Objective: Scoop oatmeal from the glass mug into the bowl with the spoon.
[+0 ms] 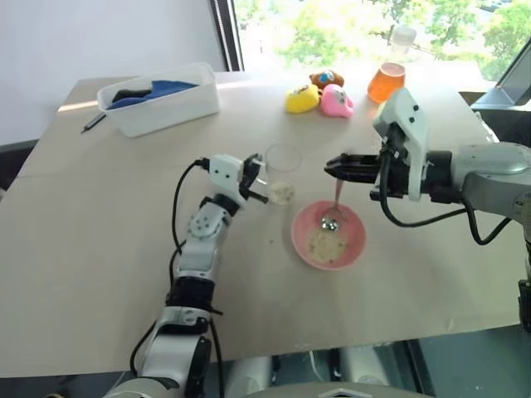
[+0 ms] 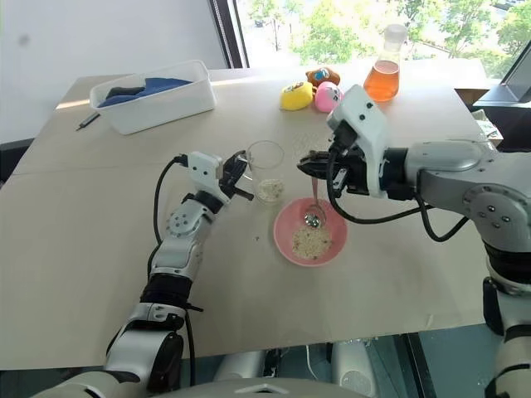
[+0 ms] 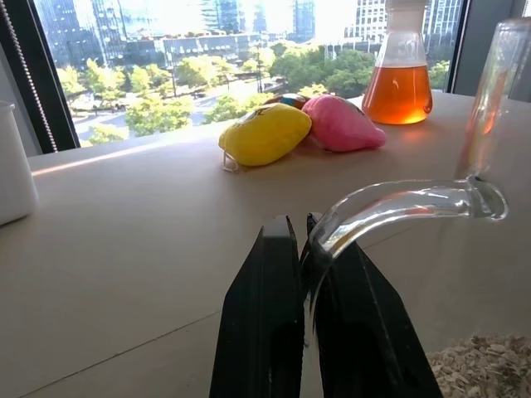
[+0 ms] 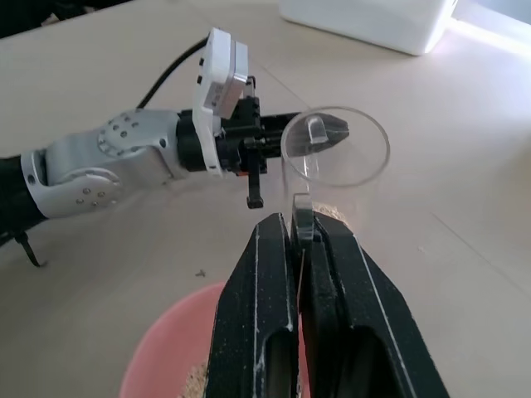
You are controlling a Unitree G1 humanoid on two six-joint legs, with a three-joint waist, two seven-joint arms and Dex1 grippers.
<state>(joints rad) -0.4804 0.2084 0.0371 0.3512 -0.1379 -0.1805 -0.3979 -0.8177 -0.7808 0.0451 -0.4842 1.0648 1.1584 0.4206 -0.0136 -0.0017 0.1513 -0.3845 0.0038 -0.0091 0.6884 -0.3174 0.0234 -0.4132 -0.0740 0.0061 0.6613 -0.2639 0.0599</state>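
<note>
A small clear glass mug (image 1: 282, 172), cylindrical with a curved side handle, stands upright near the middle of the pale wooden table (image 1: 99, 249), with a low layer of pale beige oatmeal flakes (image 1: 281, 193) at its bottom. The left gripper (image 1: 264, 186) has its two black fingers pressed together on the mug's handle, which shows in the left wrist view as a bent glass loop pinched between them. Just right of the mug and a little nearer sits the small round pink bowl (image 1: 358, 240), shallow and wider than the mug, holding a loose heap of the same flakes. The slim shiny silver spoon (image 1: 334, 211) hangs almost upright over the bowl, its oval head down among the flakes and its thin handle clamped at the top in the closed fingers of the right gripper (image 1: 330, 167). At the far side of the table stand a white rectangular tub (image 1: 158, 108), a flask of orange liquid (image 1: 387, 79) and some small coloured toys (image 1: 319, 98).
</note>
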